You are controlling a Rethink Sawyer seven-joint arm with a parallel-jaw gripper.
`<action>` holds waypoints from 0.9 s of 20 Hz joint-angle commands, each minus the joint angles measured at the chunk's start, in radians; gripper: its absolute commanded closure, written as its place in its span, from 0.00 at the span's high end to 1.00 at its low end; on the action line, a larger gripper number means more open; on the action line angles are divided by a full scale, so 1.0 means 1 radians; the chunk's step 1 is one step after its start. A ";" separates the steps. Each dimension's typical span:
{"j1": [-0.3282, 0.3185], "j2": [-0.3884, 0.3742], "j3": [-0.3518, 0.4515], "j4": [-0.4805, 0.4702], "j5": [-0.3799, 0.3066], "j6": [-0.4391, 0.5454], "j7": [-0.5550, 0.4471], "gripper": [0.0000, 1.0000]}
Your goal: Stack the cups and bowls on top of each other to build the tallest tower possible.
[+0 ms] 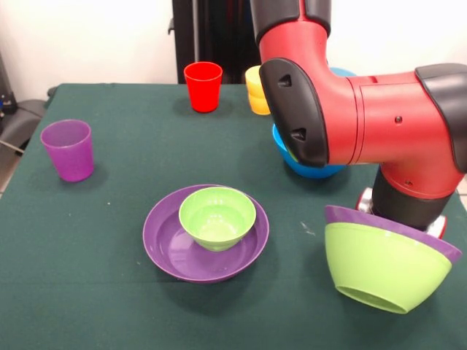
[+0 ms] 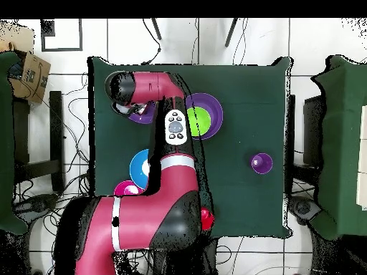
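Bowls first: we see a lime green bowl (image 1: 383,266) tilted on its side with a purple bowl (image 1: 438,244) capping its rim, pressed right under the arm's wrist (image 1: 405,204); its open top leans away from us. Whether the fingers are holding it, we cannot tell. Left of it on the desk (image 1: 87,277), a small green bowl (image 1: 217,215) sits inside a wide purple bowl (image 1: 171,248). The purple cup (image 1: 68,149) stands empty.

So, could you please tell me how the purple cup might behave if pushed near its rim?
The purple cup stands upright on its narrower base, so a high push would likely tip it. Thin, translucent plastic suggests lightness. Once down, its taper would probably make it roll in a curve.
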 commanded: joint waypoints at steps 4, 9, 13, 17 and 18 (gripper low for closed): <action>-0.014 0.012 0.061 0.072 -0.047 -0.040 -0.133 1.00; -0.015 -0.021 0.054 0.095 -0.050 -0.057 -0.132 1.00; -0.025 -0.149 0.008 0.249 -0.088 -0.152 -0.141 1.00; -0.072 -0.260 -0.005 0.348 -0.106 -0.131 -0.227 1.00; -0.087 -0.277 -0.001 0.355 -0.108 -0.103 -0.254 1.00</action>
